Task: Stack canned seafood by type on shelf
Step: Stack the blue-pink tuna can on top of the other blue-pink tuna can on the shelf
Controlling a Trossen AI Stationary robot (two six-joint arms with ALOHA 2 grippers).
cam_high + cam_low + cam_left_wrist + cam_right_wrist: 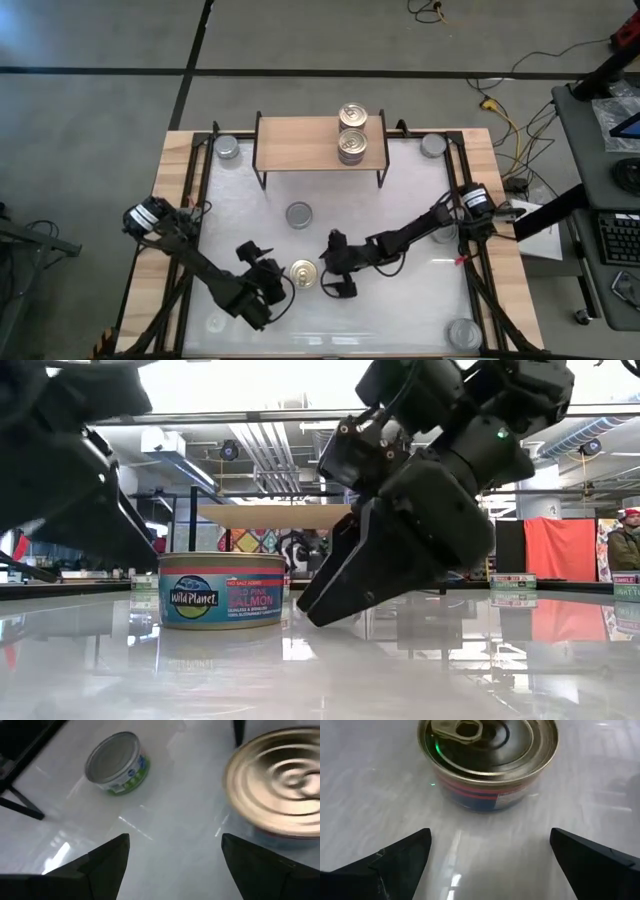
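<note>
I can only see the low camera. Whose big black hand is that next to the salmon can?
Observer: From above, it's the right hand, open, beside the salmon can, not touching it.
Operator: Where's the other hand?
Observer: The left hand is on the can's other side, open too.
Operator: Is anything on the shelf yet?
Observer: Two cans show on the shelf, toward its right end.

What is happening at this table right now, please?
Both open grippers flank a gold-lidded salmon can on the white tabletop; neither holds it. The right gripper faces it most directly, and the left gripper is on its other side. Two cans already sit on the wooden shelf. A silver-lidded can waits nearby.
</note>
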